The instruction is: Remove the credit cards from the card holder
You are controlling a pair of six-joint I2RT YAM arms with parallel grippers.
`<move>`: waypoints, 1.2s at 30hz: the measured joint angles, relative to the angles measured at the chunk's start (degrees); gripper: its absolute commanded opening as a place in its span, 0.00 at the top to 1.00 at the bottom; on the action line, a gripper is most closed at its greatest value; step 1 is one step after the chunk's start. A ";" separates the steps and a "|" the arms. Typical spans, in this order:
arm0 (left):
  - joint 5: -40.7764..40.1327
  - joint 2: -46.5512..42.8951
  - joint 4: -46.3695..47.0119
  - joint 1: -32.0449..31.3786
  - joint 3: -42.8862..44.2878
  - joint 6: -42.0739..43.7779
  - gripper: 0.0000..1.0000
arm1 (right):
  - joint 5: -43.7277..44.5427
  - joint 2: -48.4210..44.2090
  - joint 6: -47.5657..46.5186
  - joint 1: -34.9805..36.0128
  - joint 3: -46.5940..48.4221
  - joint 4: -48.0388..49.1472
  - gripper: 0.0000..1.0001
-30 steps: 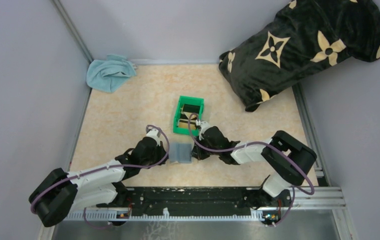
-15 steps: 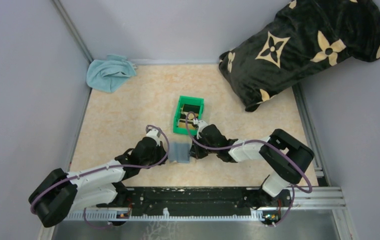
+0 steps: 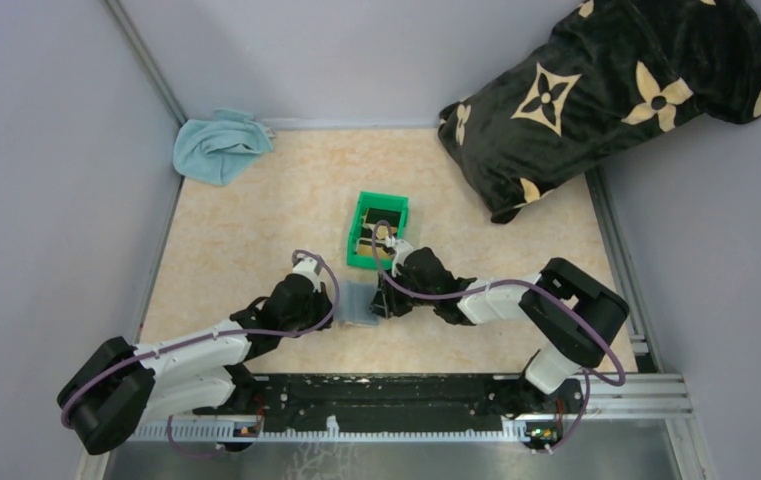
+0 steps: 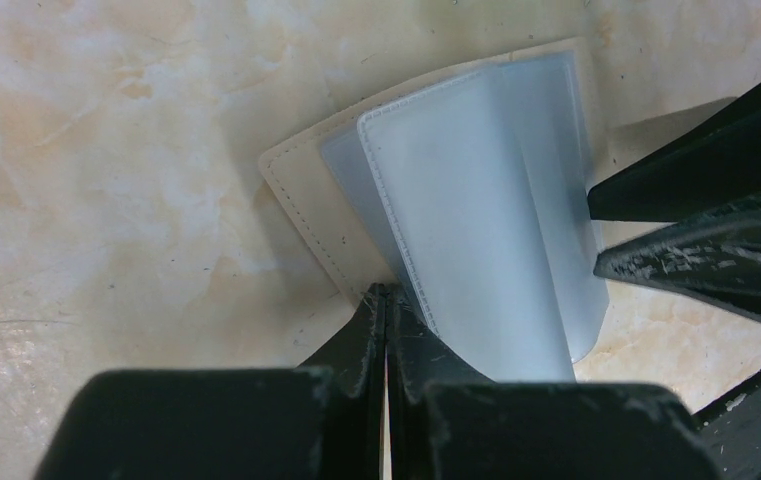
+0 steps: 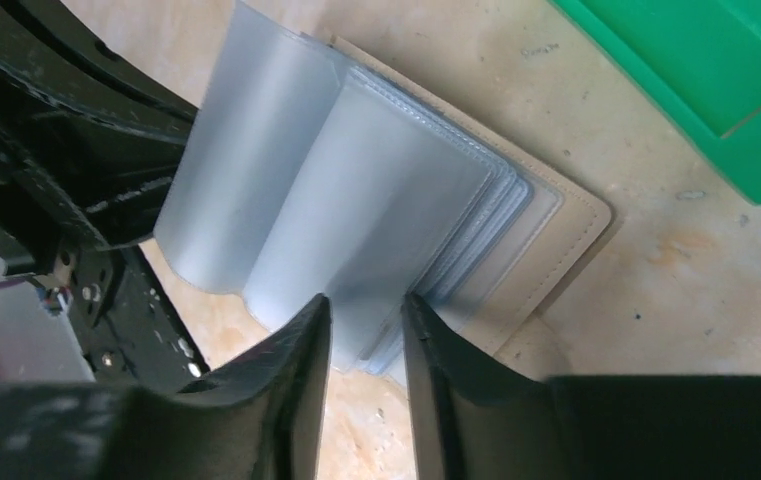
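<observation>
The card holder (image 3: 361,303) lies open on the table between both arms, its tan cover (image 4: 301,195) down and its cloudy blue-grey sleeves (image 5: 376,200) fanned upward. My left gripper (image 4: 386,292) is shut, its tips at the holder's near edge (image 3: 340,300); whether they pinch the cover I cannot tell. My right gripper (image 5: 366,300) is open a little, its fingers straddling the sleeves' edge from the other side (image 3: 380,303). No card shows in the sleeves. Credit cards, dark and gold-tan (image 3: 380,217), lie inside the green bin (image 3: 353,235).
The green bin (image 5: 716,80) stands just beyond the holder, close to my right wrist. A light blue cloth (image 3: 218,145) is bunched in the far left corner. A black cushion with tan flowers (image 3: 606,90) fills the far right.
My right gripper has parted its jaws after being shut and sits slightly further left at the sleeves. The holder's pages are fanned upward now. The left arm has not moved.
</observation>
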 measured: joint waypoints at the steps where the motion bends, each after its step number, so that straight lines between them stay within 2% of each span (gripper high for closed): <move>1: 0.02 0.00 0.00 0.00 0.00 0.00 1.00 | -0.26 0.00 0.31 0.00 -0.02 0.44 0.58; 4: 0.02 0.00 0.02 0.00 0.00 0.00 1.00 | -0.94 0.00 0.85 0.09 -0.02 2.03 0.50; 7: 0.02 0.00 0.04 0.00 0.00 0.02 1.00 | -1.49 0.00 1.25 0.24 -0.02 2.71 0.48; 27: 0.39 1.86 2.25 0.04 0.04 0.04 1.00 | -4.26 -4.96 5.81 -1.68 -3.52 12.83 0.50; 36: 0.52 2.16 2.32 0.09 0.20 0.26 1.00 | -4.63 -4.96 6.36 -1.70 -3.93 13.86 0.51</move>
